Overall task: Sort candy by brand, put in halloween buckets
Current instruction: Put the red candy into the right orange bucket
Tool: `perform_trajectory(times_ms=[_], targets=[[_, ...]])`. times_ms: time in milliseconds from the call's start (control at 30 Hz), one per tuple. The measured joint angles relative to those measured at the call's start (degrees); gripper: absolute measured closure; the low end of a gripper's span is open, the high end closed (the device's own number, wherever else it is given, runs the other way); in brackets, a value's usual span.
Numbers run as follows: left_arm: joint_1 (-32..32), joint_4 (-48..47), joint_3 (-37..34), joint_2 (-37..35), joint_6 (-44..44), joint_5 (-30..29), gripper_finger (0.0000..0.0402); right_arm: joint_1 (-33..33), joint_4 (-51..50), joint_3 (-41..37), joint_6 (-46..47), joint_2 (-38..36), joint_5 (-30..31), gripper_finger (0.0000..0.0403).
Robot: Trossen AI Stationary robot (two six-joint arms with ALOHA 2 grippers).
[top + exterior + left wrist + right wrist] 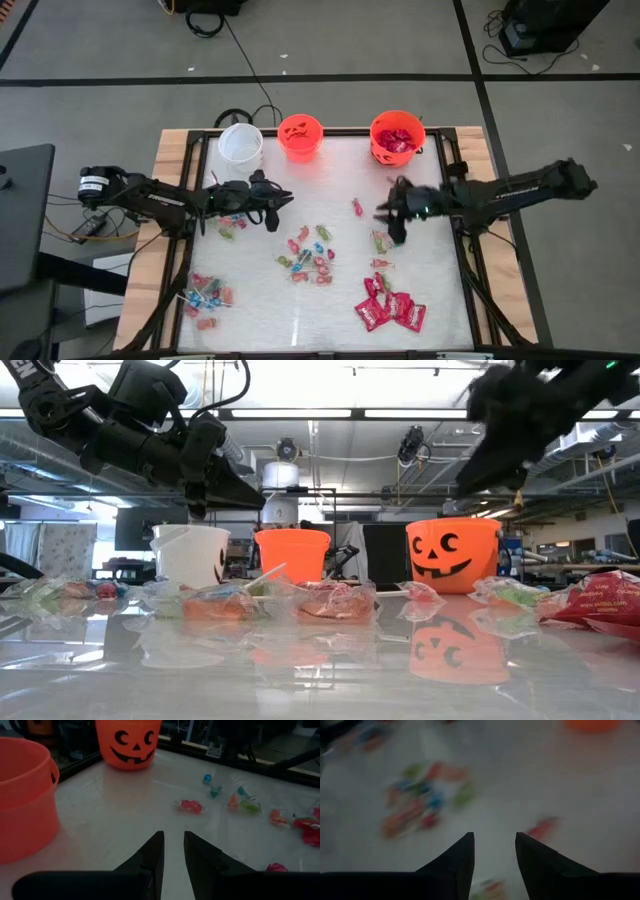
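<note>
Your right gripper (493, 847) is spread and empty, hovering near the larger orange bucket (397, 137), which holds red packets. Your left gripper (173, 850) shows a narrow empty gap. Candy (310, 255) lies scattered below that bucket; no wrapper writing is readable.

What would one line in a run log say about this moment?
left claw: open, empty, near white bucket | right claw: open, empty, over table | larger orange bucket: holds red packets | loose candy: unsorted
</note>
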Motion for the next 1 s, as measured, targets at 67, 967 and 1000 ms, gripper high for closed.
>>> perform_trajectory(times_ms=[67, 967, 1000], targets=[[0.00, 0.05, 0.00, 0.00, 0.89, -0.75, 0.0321, 4.73, 0.56, 0.00, 0.01, 1.87, -0.53, 0.0249], [-4.49, -16.25, -0.01, 0.00, -8.11, -7.40, 0.0321, 27.54, 11.29, 8.15, 3.67, 35.76, -7.61, 0.0192], [-4.71, -16.63, -0.01, 0.00, -8.75, -7.50, 0.0321, 27.52, 11.16, 8.37, 4.25, 35.80, -7.63, 0.0209]])
